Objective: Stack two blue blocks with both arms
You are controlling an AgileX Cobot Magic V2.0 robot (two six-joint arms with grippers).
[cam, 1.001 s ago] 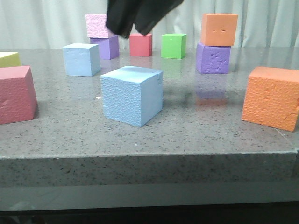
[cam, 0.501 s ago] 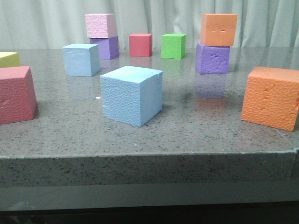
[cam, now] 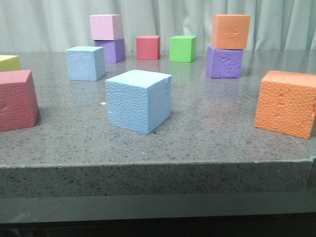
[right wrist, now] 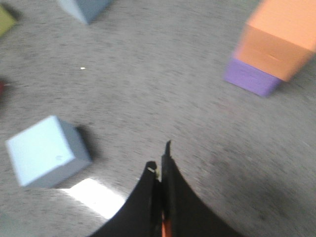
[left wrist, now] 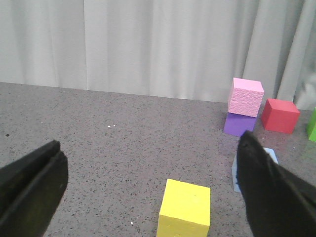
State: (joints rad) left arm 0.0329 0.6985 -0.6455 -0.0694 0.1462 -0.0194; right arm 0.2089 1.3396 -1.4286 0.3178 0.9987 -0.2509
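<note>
In the front view the pebbly blue block (cam: 139, 101) with a notched top edge sits near the table's front middle. The smoother blue block (cam: 86, 62) stands apart, further back on the left. Neither arm shows in this view. My left gripper (left wrist: 149, 143) is open and empty, above a yellow cube (left wrist: 185, 207). Its right finger (left wrist: 269, 192) hides most of a blue block (left wrist: 235, 174). My right gripper (right wrist: 159, 160) is shut and empty, high above the table. One blue block (right wrist: 44, 150) lies beside it and another (right wrist: 84, 7) further off; this view is blurred.
A large red block (cam: 17, 98) and the yellow cube (cam: 9, 62) sit at the left. At the back are pink (cam: 106, 27) on purple (cam: 112, 49), red (cam: 148, 47), green (cam: 183, 48), and orange (cam: 231, 30) on purple (cam: 225, 61). A big orange block (cam: 286, 102) sits front right.
A black arm that hung at the top middle of the front view one second ago has left the view. The blocks have not moved.
</note>
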